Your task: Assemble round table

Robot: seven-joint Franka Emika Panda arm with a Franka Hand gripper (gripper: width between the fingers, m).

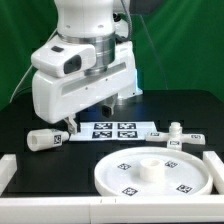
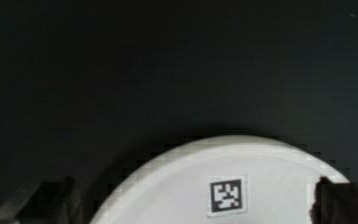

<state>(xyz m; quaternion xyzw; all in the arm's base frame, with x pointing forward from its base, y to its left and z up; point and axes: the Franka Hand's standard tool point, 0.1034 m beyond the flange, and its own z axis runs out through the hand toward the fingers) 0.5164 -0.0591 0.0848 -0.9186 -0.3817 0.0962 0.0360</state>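
Gripper (image 2: 194,200) jaws apart, empty, above the table (image 1: 15,125). Exterior view, left to right: cylinder post (image 1: 42,138) near left edge; marker board (image 1: 113,130) mid-table; round disc (image 1: 150,172) at front edge; cross piece (image 1: 178,135) toward right edge.

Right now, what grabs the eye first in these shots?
The big white gripper fills the exterior view's upper left, its jaws open and holding nothing. The round disc, the largest part, lies flat in the foreground toward the exterior view's right, and its tagged rim also shows in the wrist view. The post lies on its side at the exterior view's left, and the cross piece sits behind the disc at the right.
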